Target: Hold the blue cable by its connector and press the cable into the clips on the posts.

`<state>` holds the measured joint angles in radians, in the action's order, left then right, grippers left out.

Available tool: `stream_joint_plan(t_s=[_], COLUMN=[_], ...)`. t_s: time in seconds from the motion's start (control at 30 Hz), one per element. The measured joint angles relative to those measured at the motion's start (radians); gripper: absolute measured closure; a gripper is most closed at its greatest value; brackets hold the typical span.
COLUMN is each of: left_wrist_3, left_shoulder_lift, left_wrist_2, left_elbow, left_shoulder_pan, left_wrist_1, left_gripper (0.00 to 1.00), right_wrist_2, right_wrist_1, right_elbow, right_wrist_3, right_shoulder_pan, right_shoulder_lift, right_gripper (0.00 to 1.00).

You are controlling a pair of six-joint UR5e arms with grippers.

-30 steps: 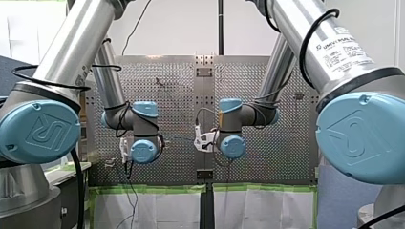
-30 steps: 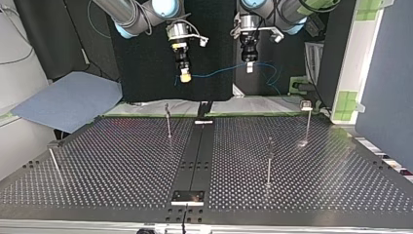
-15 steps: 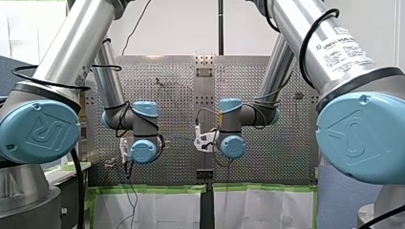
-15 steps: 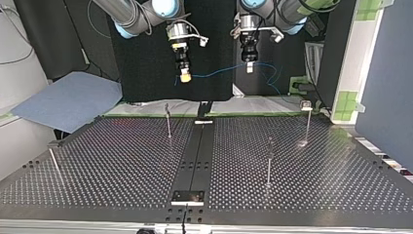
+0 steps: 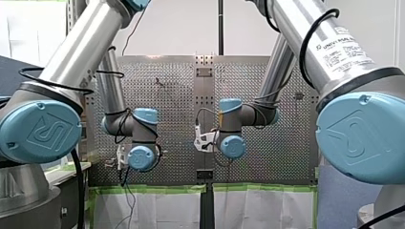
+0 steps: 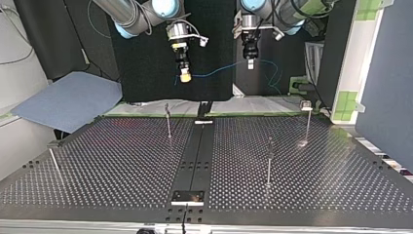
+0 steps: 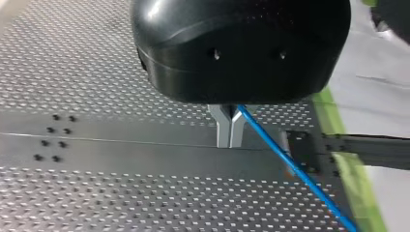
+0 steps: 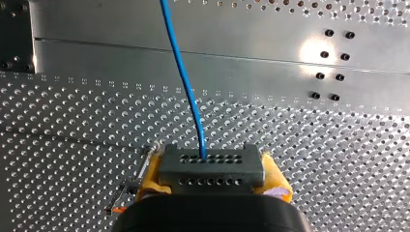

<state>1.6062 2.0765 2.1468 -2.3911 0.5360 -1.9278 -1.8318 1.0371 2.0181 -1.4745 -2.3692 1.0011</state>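
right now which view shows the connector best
Right wrist view: the grey connector sits close between my right gripper's yellow pads. In the top view it is too small to tell; the others hide it.

Blue sheet (image 6: 68, 100); grn tape (image 5: 258, 187)

The cable (image 8: 186, 82) is bright blue, its connector (image 8: 210, 170) dark grey with rows of holes, the right claw (image 8: 210, 163) has yellow pads (image 8: 274, 178), and the counter (image 8: 338, 145) is silver, dotted with perforations.

The front camera is looking from behind the arms (image 5: 71, 52) over the desk (image 5: 176, 86). The top camera is facing them from the desk's opposite edge. Both wrist cameras are looking down closely, sharing the cable (image 7: 290, 166) and centre strip (image 7: 121, 150).
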Motion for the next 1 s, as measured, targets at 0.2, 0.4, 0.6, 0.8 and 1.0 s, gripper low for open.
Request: stream_joint_plan(t_s=[0.2,0.4,0.6,0.8,1.0], left_wrist_3=[0.000,0.000,0.000,0.000,0.000], left_shoulder_lift=[0.026,0.028,0.029,0.029,0.029], left_wrist_2=[0.000,0.000,0.000,0.000,0.000], left_elbow=[0.000,0.000,0.000,0.000,0.000], left_shoulder_pan=[0.000,0.000,0.000,0.000,0.000], left_wrist_1=[-0.001,-0.001,-0.001,-0.001,-0.001], left_gripper=[0.99,0.99,0.99,0.99,0.99], right_wrist_2=[0.000,0.000,-0.025,-0.072,-0.089], right_wrist_1=[0.000,0.000,-0.026,-0.073,-0.130], right_elbow=[0.000,0.000,-0.025,-0.050,-0.052], right_wrist_3=[0.000,0.000,0.025,0.058,0.063], right_shoulder_pan=[0.000,0.000,0.001,0.001,0.001], right_shoulder_lift=[0.000,0.000,-0.025,-0.073,-0.104], right_gripper=[1.00,1.00,1.00,1.00,1.00])
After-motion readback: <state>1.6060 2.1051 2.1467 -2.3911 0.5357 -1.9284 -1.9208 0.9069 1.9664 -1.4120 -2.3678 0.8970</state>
